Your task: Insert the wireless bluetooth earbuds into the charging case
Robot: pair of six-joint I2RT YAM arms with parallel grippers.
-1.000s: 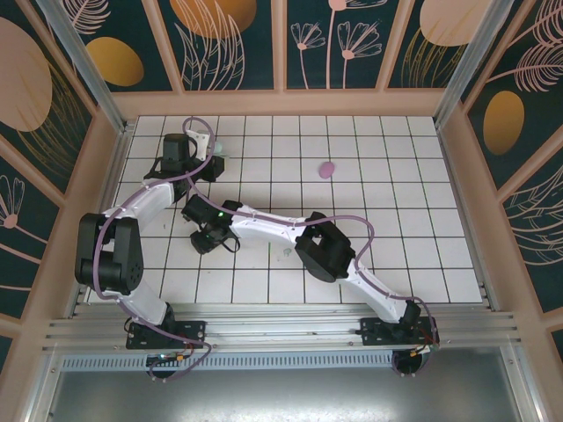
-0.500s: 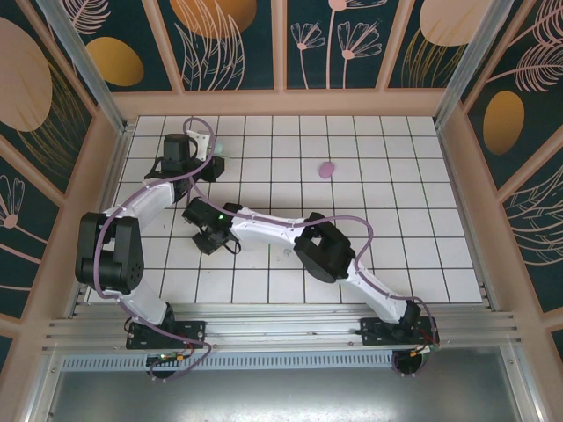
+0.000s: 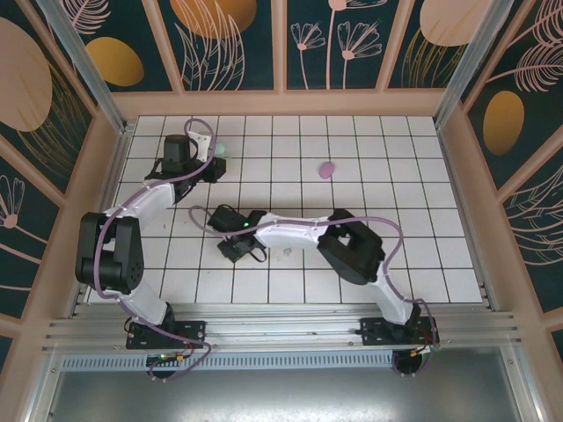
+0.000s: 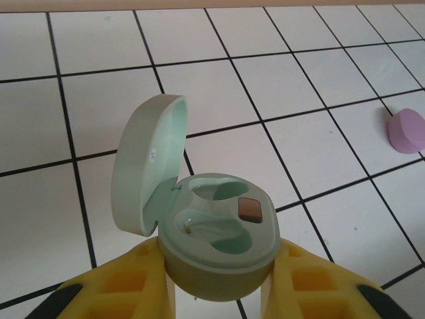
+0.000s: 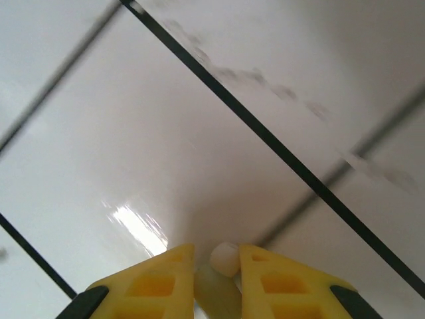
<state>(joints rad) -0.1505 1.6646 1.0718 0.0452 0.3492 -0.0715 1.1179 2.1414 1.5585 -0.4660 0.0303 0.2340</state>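
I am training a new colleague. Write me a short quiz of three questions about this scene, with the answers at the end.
1. True or false: the lid of the green case is shut.
2. What sits between the jaws of the right arm? A) a small pale earbud B) a coin C) nothing
3. Which arm's jaws hold the case?
Key: 1 false, it stands open; 2 A; 3 the left arm.

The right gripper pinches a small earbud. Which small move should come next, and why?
Probably lift the right gripper slightly and start toward the mint case in the left gripper: the earbud sits between its fingers close above the tiles, and the case's lid stands open, wells seemingly empty.
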